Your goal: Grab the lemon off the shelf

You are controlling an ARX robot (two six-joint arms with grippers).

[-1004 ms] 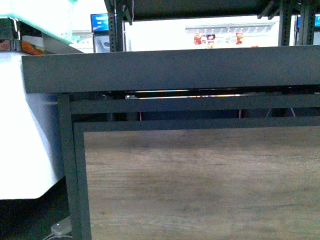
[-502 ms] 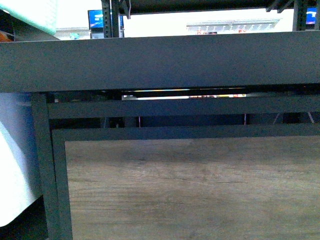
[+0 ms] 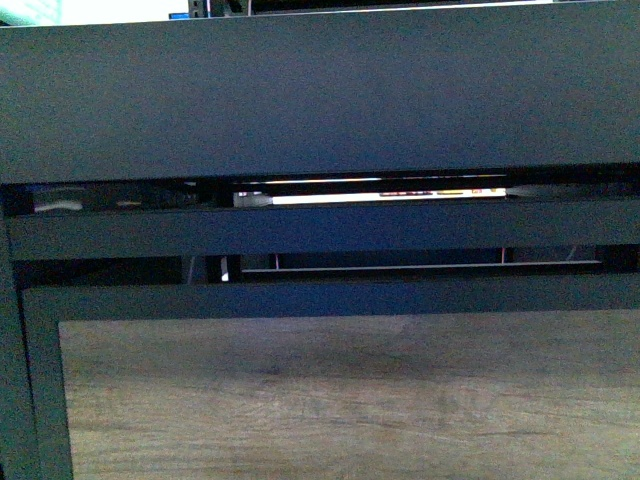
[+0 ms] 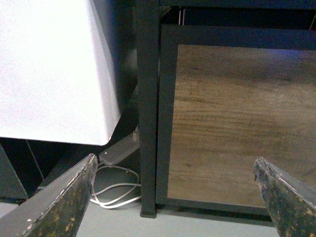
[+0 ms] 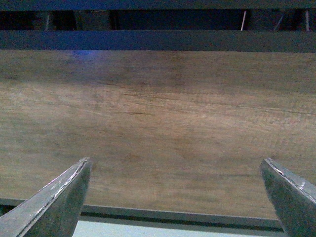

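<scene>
The shelf [image 3: 320,90] took up almost the whole front view. The dark front edge of its tray filled the upper half of the frame, a thin bright slit ran across the middle beneath it, and the wood panel [image 3: 350,400] lay along the bottom. The camera sat lower than the tray's top, so nothing resting up there could be seen. The lemon showed in no view; it most likely lay on the tray, out of sight.

Both arms were low, pointing at the shelf's front rather than over it. The left hand [image 4: 174,159] had its fingers wide apart with nothing between them. It faced the dark upright [image 4: 147,98] at the panel's edge, with a white cabinet [image 4: 54,69] beside that post and a looped white cable [image 4: 116,195] on the floor near its foot. The right hand [image 5: 176,162] was likewise spread and empty, squarely facing the panel. The spread fingers suited a grasp yet to come, but each arm would probably need to rise above the tray's edge first.
</scene>
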